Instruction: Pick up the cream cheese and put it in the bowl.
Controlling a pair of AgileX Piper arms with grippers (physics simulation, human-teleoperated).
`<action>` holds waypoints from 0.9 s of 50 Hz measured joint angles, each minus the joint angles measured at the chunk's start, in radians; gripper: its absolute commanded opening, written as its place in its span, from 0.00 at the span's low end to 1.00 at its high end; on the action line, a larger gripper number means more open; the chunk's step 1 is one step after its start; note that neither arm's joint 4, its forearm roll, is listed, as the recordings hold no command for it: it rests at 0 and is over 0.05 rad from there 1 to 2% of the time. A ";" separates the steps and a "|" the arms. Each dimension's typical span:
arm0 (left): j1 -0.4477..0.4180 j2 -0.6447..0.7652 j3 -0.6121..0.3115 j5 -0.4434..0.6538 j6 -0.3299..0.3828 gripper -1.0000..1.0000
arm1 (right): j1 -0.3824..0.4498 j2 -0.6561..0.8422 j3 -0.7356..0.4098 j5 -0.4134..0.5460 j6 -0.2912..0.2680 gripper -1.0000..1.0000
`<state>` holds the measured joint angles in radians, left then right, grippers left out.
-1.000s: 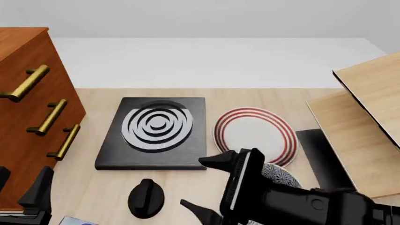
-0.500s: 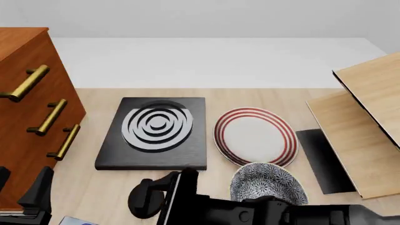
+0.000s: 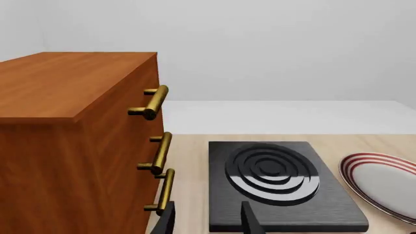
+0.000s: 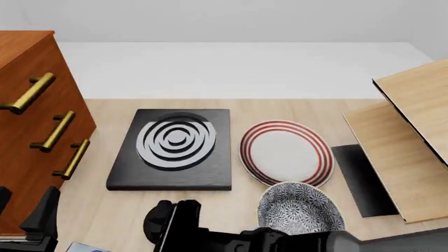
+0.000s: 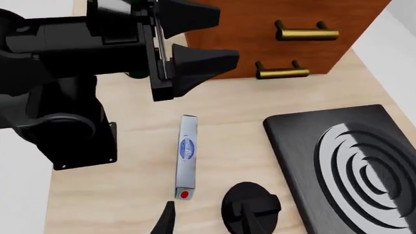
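The cream cheese [image 5: 186, 155] is a flat pale box with a blue oval logo and a red end. It lies on the table between the two arms. Only its corner [image 4: 85, 247] shows at the front view's bottom left. The bowl [image 4: 301, 211], with a dark floral pattern, stands in front of the red-ringed plate. My right gripper [image 5: 209, 225] is open, hovering near the box's red end and beside a black knob [image 5: 249, 204]. My left gripper [image 5: 227, 35] is open and empty, near the cabinet; its fingers [image 3: 250, 222] also show in the left wrist view.
A wooden cabinet [image 4: 31, 131] with brass handles stands at the left. A black stove plate [image 4: 173, 149] lies in the middle and a white plate with red rings [image 4: 286, 152] to its right. Wooden boards [image 4: 406, 152] are at the right. My right arm [image 4: 238, 239] crosses the front edge.
My right arm has swung left along the front edge, uncovering the bowl, and now reaches over the black knob. The left arm has not moved.
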<state>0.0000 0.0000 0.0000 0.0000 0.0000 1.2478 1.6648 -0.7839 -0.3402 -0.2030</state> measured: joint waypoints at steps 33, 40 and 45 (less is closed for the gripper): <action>0.000 0.000 0.000 0.000 0.000 1.00 | 0.036 0.208 -0.137 -0.053 0.064 1.00; 0.000 0.000 0.000 0.000 0.000 1.00 | 0.036 0.245 -0.156 -0.064 0.082 1.00; 0.000 0.000 0.000 0.000 0.000 1.00 | 0.037 0.266 -0.168 -0.068 0.091 1.00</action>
<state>0.0000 0.0000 0.0000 0.0000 0.0000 1.2853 1.9304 -0.9515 -0.4087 -0.1117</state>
